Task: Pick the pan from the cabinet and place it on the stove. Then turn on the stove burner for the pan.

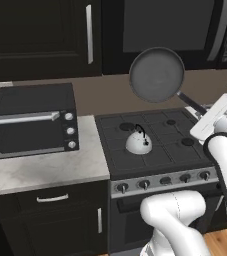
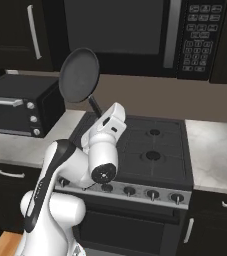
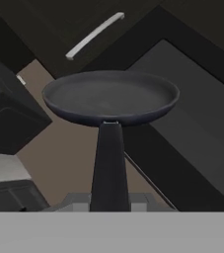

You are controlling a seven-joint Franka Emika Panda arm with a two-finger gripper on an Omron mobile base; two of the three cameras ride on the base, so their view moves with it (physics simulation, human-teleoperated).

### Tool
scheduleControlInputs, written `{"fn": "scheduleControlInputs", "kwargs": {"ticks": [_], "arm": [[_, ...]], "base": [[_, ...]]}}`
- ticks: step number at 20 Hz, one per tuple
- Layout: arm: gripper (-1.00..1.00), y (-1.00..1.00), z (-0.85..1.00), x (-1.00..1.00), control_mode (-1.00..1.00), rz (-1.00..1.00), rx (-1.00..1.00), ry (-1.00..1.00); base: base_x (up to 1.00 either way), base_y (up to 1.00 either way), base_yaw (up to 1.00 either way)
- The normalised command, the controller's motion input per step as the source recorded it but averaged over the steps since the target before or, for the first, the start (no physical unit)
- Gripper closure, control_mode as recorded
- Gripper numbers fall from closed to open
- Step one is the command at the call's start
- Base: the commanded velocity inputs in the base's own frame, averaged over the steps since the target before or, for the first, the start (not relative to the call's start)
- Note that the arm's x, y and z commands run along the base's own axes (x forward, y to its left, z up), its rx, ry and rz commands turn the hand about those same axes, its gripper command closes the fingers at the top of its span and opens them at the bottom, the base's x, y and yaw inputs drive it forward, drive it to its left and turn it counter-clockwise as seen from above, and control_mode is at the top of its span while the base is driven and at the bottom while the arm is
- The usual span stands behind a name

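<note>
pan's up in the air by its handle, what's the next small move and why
Probably lower the round dark grey frying pan toward a free burner on the black gas stove. The claw is shut on its long black handle, holding the pan tilted high above the grates, nearly face-on to the base cameras. The white domed kettle occupies the front left, so the right-hand burners look safer.

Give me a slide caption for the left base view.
Gripper holds the round dark grey frying pan by its handle, tilted above the black gas range.

Pan [image 3: 111,96] handle end hidden at frame bottom in hand view; hand fingertips can't be made out.
</note>
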Motion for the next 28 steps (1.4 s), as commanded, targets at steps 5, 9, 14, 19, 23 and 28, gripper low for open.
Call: {"fn": "scheduleControlInputs", "kwargs": {"ticks": [5,9,14,19,23,28], "arm": [[1.00,0.00,0.00,0.00,1.00,0.00,0.00,0.00],[1.00,0.00,0.00,0.00,1.00,0.00,0.00,0.00],[1.00,0.00,0.00,0.00,1.00,0.00,0.00,0.00],[1.00,-0.11,-0.02,-0.04,-1.00,0.00,0.02,-0.01],[1.00,-0.65,-0.05,-0.20,-1.00,-0.11,0.10,0.01],[1.00,-0.75,-0.09,-0.05,-1.00,-0.17,0.08,0.12]], "base": [[0.32,0.02,0.00],[0.37,0.02,0.00],[0.18,0.00,0.00],[0.00,0.00,0.00],[0.00,0.00,0.00],[0.00,0.00,0.00]]}}
